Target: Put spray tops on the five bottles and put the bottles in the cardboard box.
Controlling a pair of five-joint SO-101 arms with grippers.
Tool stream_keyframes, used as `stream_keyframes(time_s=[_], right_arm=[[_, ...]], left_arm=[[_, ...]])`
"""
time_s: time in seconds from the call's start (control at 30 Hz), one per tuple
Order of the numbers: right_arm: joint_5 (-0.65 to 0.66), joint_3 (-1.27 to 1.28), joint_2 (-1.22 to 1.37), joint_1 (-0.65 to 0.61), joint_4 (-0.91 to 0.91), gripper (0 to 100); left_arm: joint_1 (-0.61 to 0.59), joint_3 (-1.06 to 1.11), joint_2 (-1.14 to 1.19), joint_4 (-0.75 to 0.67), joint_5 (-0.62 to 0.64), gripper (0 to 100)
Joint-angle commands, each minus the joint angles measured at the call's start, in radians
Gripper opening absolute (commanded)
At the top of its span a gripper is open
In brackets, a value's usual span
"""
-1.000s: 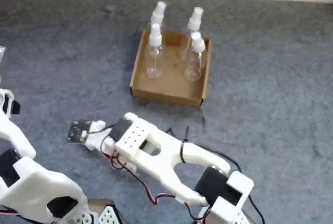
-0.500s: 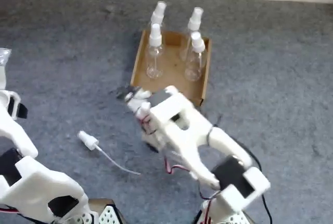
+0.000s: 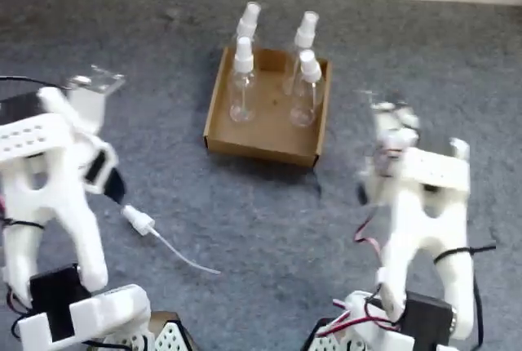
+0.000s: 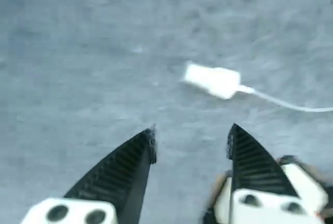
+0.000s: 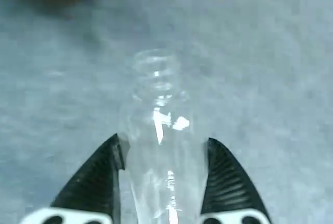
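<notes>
A clear bottle (image 5: 158,125) with a bare threaded neck sits between the black fingers of my right gripper (image 5: 164,146), which is shut on it. In the high view that gripper (image 3: 390,122) hangs over the carpet to the right of the cardboard box (image 3: 218,110). A white spray top (image 3: 139,221) with its thin tube lies on the carpet, left of centre. My left gripper (image 4: 191,135) is open above the carpet, a short way from the spray top (image 4: 213,81). Seen from above, the left gripper (image 3: 91,88) is at the far left.
Several clear bottles with spray tops, such as one (image 3: 242,82), stand upright in the box near the table's far edge. Grey carpet covers the table. Red and black cables (image 3: 367,233) hang along the right arm. Both arm bases stand at the near edge, either side of the middle.
The right arm swung from the spray top's spot at the left across to the right of the box. The spray top stayed on the carpet. The left arm rose and came in beside it.
</notes>
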Motion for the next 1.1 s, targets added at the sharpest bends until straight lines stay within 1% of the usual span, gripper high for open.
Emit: stream_keyframes(time_s=[0.0, 0.1, 0.23, 0.33, 0.4, 0.47, 0.67, 0.8, 0.9, 1.0, 1.07], right_arm=[[0.074, 0.053, -0.045, 0.107, -0.108, 0.3], [0.084, 0.147, -0.045, 0.154, -0.220, 0.3], [0.084, 0.236, -0.045, 0.194, -0.340, 0.3], [0.084, 0.278, -0.045, 0.194, -0.381, 0.3], [0.084, 0.294, -0.045, 0.194, -0.395, 0.3], [0.084, 0.300, -0.047, 0.194, -0.403, 0.3], [0.084, 0.302, -0.047, 0.189, -0.414, 0.3], [0.084, 0.302, -0.047, 0.193, -0.414, 0.3], [0.084, 0.302, -0.047, 0.194, -0.410, 0.3], [0.084, 0.302, -0.047, 0.194, -0.409, 0.3], [0.084, 0.302, -0.047, 0.194, -0.409, 0.3]], left_arm=[[0.125, 0.085, -0.048, -0.057, 0.172, 18], [0.176, 0.179, -0.048, -0.120, 0.299, 18], [0.174, 0.308, -0.048, -0.265, 0.450, 18], [0.177, 0.390, -0.048, -0.361, 0.542, 18], [0.163, 0.432, -0.048, -0.422, 0.580, 18], [0.137, 0.456, -0.044, -0.471, 0.594, 17], [0.139, 0.535, -0.039, -0.594, 0.591, 17], [0.140, 0.555, -0.039, -0.652, 0.588, 8], [0.171, 0.545, -0.039, -0.658, 0.588, 1], [0.242, 0.544, -0.039, -0.658, 0.586, 1], [0.300, 0.541, -0.041, -0.658, 0.539, 1]])
